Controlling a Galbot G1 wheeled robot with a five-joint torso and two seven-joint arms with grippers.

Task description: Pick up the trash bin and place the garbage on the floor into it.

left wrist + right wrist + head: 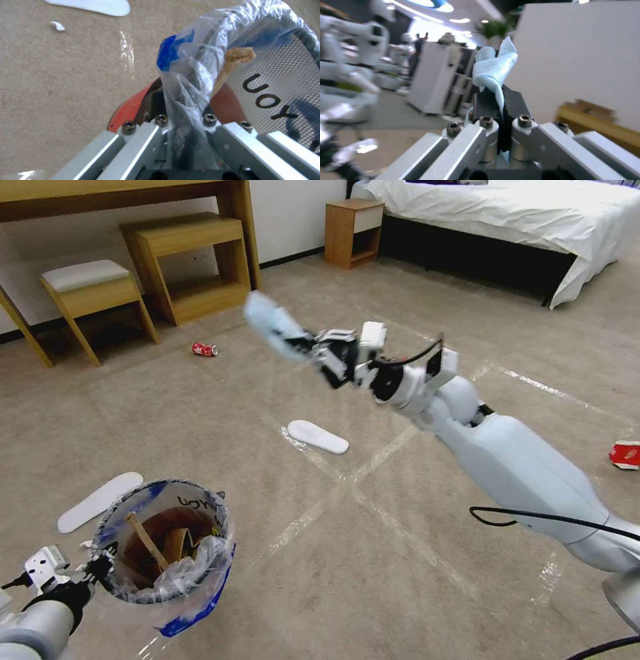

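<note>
My left gripper (pixel 100 567) is shut on the rim of the trash bin (pixel 193 587), holding it low at the near left; its plastic liner (pixel 190 82) is pinched between the jaws. A wooden stick (pixel 147 540) and brown paper (pixel 177 543) lie inside. My right gripper (pixel 303 343) is raised mid-air, shut on a blue paper towel (pixel 270 323), which sticks up from the fingers (pixel 493 70). On the floor (pixel 400 580) lie two white slippers (pixel 317 437) (pixel 99 501), a red can (pixel 205 349), a red wrapper (pixel 625 454) and a white tissue scrap (pixel 57 25).
A wooden desk (pixel 120 193), a padded stool (pixel 90 290) and a low wooden table (pixel 193 260) line the far left wall. A nightstand (pixel 352 230) and a bed (pixel 520 213) stand at the back right. Shiny tape strips (pixel 373 463) cross the carpet.
</note>
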